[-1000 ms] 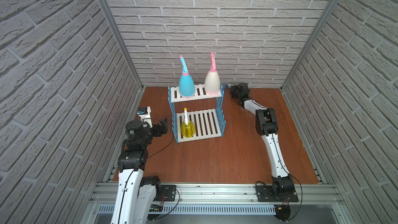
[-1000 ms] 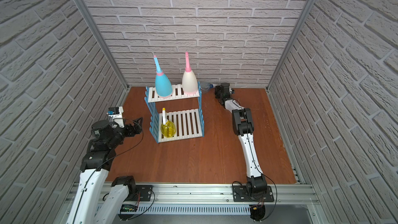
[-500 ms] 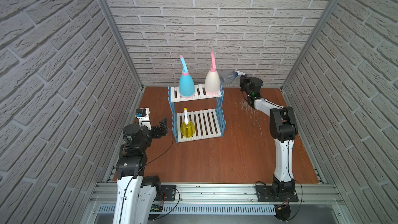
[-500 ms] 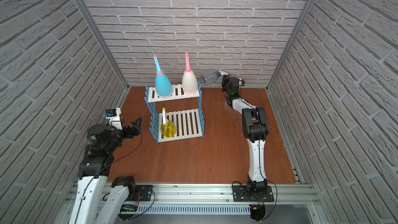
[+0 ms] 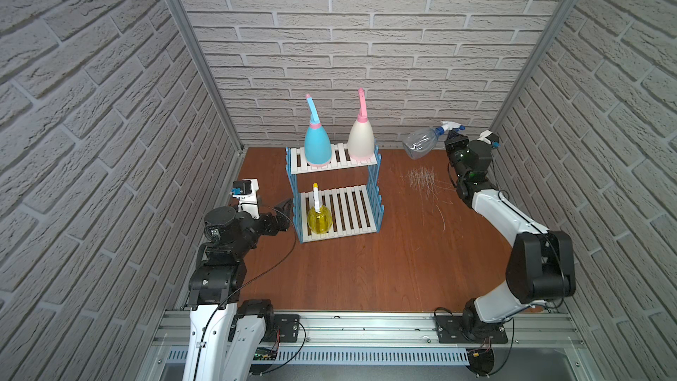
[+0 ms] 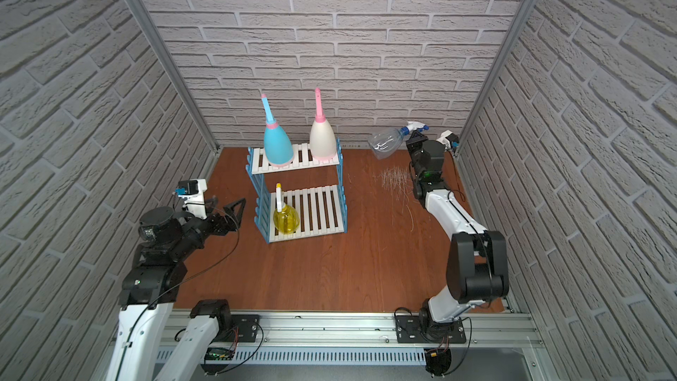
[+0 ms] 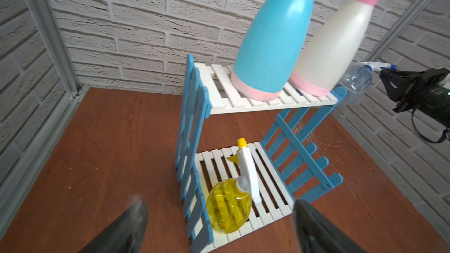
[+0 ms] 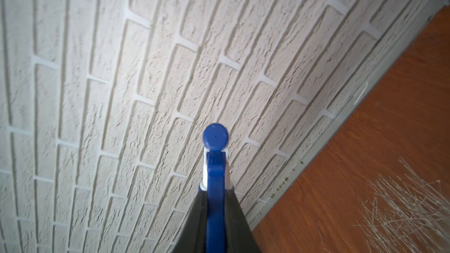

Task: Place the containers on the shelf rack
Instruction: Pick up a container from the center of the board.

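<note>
Both top views show the right gripper [image 5: 450, 137] clamped on the round clear colourless plastic bottle [image 5: 420, 144], tilted aloft, well apart from the two-tier white-slatted, blue-framed shelf rack [image 5: 378, 196]; the left gripper [image 5: 285, 210] gapes empty beside the rack. Left wrist view: round clear yellow bottle [image 7: 227, 211] on the lower shelf, light-blue teardrop bottle [image 7: 272, 37] and cream teardrop bottle [image 7: 333, 49] on the upper. Right wrist view: fingers [image 8: 194, 225] pinch the blue trigger [image 8: 215, 186].
</note>
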Action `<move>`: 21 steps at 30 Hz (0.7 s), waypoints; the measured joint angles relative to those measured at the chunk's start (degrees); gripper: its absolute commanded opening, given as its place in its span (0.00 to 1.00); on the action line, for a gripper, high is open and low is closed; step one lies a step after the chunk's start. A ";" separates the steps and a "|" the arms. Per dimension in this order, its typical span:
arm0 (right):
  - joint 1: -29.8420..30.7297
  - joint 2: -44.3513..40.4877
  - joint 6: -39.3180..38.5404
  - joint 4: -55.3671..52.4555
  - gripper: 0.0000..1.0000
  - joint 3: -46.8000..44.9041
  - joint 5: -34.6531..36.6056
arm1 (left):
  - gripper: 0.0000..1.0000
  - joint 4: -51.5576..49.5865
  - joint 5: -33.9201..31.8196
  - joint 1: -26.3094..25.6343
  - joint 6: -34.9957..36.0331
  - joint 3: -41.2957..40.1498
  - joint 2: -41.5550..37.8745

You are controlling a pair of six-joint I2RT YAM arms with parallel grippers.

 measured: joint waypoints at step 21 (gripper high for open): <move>0.35 -33.27 -34.03 -29.90 0.04 -4.02 -45.35 | 0.98 0.87 6.64 -29.66 -0.68 18.34 23.17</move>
